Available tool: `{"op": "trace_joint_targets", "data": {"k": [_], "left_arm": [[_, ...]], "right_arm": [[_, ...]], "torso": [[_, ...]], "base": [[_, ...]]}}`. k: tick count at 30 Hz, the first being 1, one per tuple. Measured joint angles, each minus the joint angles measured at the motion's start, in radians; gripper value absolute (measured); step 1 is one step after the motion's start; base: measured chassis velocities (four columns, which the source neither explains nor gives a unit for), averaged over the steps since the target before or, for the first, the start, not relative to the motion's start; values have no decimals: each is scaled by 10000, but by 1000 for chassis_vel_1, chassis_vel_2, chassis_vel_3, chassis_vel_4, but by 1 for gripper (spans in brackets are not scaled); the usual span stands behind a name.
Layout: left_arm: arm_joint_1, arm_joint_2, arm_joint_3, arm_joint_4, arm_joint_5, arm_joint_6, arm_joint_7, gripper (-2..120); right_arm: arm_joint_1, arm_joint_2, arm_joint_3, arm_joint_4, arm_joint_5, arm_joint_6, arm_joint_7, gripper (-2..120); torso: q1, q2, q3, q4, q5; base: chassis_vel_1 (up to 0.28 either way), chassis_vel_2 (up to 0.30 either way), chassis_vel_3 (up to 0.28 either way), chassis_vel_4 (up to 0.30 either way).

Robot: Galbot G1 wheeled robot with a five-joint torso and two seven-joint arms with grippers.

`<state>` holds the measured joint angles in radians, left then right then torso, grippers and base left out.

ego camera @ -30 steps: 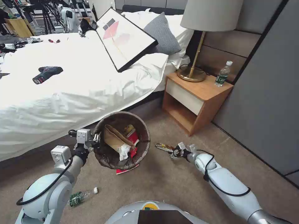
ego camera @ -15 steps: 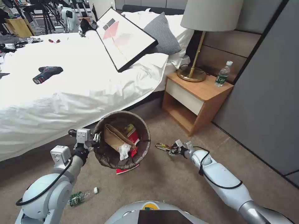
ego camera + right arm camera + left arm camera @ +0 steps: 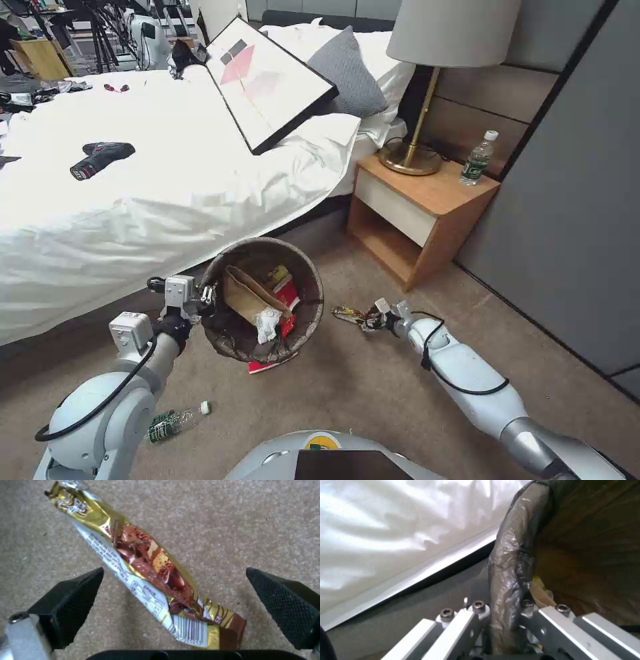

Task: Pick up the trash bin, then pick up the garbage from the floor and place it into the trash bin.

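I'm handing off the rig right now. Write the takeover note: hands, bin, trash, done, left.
Left hand: shut on the bin rim, bin held beside the bed.
Right hand: open, low over the carpet, fingers either side of the gold wrapper, not gripping.
Done: bin picked up; paper bag, tissue, red packets inside.
Left: gold wrapper, crushed bottle by the left arm, red packet under the bin.

The gold wrapper (image 3: 150,580) on the carpet bears a barcode and a block of small print too fine to read; "58" is legible near one end.
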<state>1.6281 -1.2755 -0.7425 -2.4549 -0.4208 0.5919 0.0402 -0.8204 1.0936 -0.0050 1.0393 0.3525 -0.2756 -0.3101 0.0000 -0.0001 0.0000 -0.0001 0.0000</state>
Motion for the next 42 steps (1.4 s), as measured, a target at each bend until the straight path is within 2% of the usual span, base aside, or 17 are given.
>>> {"op": "trace_joint_targets", "data": {"k": [16,33,34,35,36,40,42], "left_arm": [[-115,39,97,17,8,92,-15,2],[-182,51,97,73,-10,103,-7,2],[-189,52,97,80,-11,103,-7,2],[-193,52,93,81,-12,103,-8,2],[-193,51,92,81,-13,103,-8,2],[-194,50,90,81,-14,103,-8,2],[-191,48,82,80,-16,103,-10,2]], "right_arm": [[483,485,-123,-1134,-267,244,-25,100],[503,739,-105,-1409,-552,363,-29,96],[503,767,-102,-1441,-568,389,-20,92],[498,797,-100,-1476,-594,433,-14,80],[492,804,-99,-1476,-607,440,-12,73],[477,810,-98,-1469,-617,462,-10,64],[442,800,-98,-1424,-619,473,-18,53]], "torso": [[0,0,0,1,0],[0,0,0,0,0],[0,0,0,0,0],[0,0,0,0,-2],[0,0,-1,-2,-5],[0,1,-2,-3,-5],[0,1,-2,-1,-3]], "base": [[0,0,0,0],[0,0,0,0],[0,0,0,0],[0,0,0,0],[0,0,0,0],[0,0,0,0],[0,0,0,0]]}}
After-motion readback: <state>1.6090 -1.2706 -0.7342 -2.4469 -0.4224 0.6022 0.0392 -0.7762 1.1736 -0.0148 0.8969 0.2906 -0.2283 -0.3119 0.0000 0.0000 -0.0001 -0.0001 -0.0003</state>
